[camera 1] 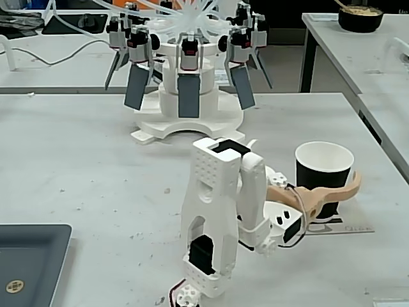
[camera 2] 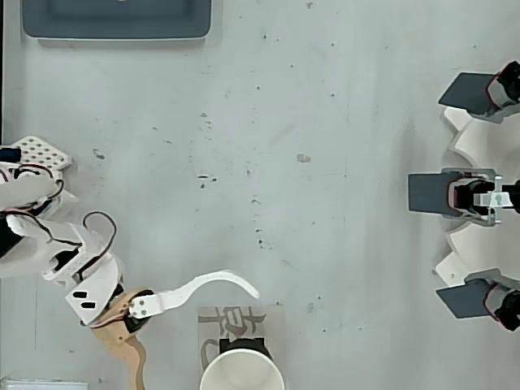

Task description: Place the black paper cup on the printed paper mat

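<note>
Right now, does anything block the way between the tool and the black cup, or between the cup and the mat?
Nothing visible does. The black paper cup already stands on the printed paper mat, and the tool is open beside it, both fingers off to one side.

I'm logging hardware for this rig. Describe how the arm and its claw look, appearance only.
The arm is white printed plastic with black servo blocks; its upper segment carries a grid of small holes. Thin dark wires loop along the wrist in the overhead view. The claw has two long curved fingers in different colours: one white, one tan.
</note>
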You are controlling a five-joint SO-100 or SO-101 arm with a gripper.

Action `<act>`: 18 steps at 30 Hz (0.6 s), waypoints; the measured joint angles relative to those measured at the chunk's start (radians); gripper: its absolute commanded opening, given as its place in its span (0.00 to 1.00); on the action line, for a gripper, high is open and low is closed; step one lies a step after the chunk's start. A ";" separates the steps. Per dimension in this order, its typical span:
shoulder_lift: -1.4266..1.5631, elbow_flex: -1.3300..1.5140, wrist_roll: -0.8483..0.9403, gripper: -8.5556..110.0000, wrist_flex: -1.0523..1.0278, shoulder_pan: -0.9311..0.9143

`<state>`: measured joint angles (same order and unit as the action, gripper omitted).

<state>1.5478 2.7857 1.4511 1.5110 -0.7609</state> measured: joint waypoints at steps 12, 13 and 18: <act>0.258 0.213 0.000 0.45 0.000 0.127; 0.276 0.230 0.000 0.44 0.000 0.149; 0.353 0.249 0.000 0.41 -0.008 0.225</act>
<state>1.9006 3.0342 1.4511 1.5033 -0.5354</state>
